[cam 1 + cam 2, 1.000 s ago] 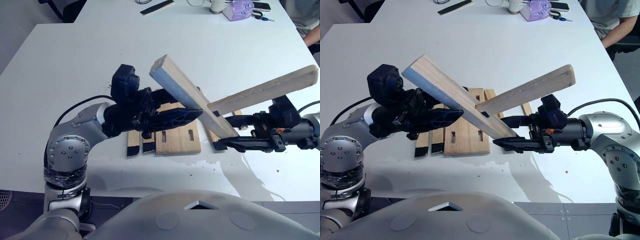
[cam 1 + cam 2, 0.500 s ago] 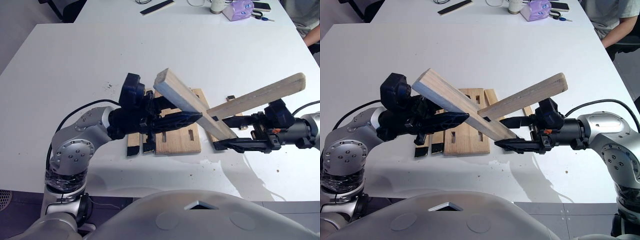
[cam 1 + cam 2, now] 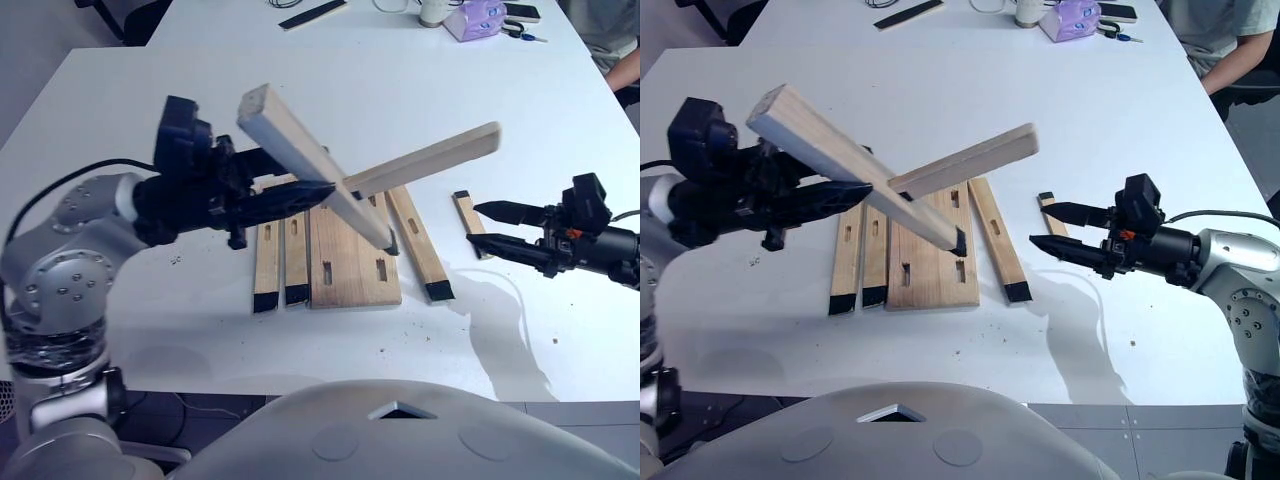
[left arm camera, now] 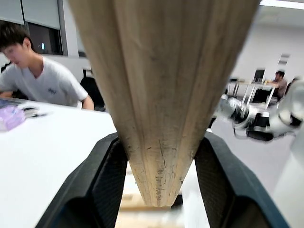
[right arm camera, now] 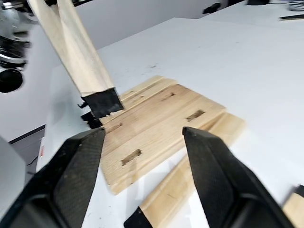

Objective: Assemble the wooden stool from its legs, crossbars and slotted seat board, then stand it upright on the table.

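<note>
Legs (image 3: 345, 183) crossed, clenched in my L hand (image 3: 290, 198); R hand (image 3: 478, 224) released, empty. Steady the X w/ R, aim black tips at board (image 3: 355, 285) slots.

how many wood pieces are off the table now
2: a black-tipped leg gripped in the left pincer, slanting down over the seat board, and a second piece crossing it, angling up toward the right. None look hidden.

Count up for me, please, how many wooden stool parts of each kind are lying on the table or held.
Slotted seat board: 1
Long black-tipped slats on the table: 3
Short piece: 1
Crossed pieces in the left claw: 2
Total: 7
</note>
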### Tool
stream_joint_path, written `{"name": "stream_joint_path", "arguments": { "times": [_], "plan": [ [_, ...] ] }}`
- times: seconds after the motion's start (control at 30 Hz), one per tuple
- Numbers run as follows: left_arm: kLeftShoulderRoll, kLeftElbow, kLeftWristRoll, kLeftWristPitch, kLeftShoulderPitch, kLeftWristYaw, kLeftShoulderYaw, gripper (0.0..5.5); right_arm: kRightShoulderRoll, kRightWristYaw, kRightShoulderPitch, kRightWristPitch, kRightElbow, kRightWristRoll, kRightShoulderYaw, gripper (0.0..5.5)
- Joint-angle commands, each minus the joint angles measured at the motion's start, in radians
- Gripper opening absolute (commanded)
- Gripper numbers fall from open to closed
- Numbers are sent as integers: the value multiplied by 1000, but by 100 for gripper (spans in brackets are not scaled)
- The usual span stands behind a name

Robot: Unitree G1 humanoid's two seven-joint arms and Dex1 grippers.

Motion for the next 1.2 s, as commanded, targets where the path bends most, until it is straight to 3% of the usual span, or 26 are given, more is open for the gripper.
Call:
{"name": "stream_joint_path", "arguments": {
  "times": [0.03,0.23,0.67,1.2],
  "plan": [
    [96,-28,69,-2,97,-99,50,205,34,-34,60,-30,-40,-27,-21,298],
    [122,-59,239,-94,211,-188,10,205,67,-70,106,-63,-73,-61,-13,298],
    [112,-11,392,-199,188,-223,-77,205,73,-83,90,-94,-69,-121,39,298],
    [136,78,677,-402,177,-300,-342,205,83,-94,71,-116,-69,-159,88,298]
  ]
}}
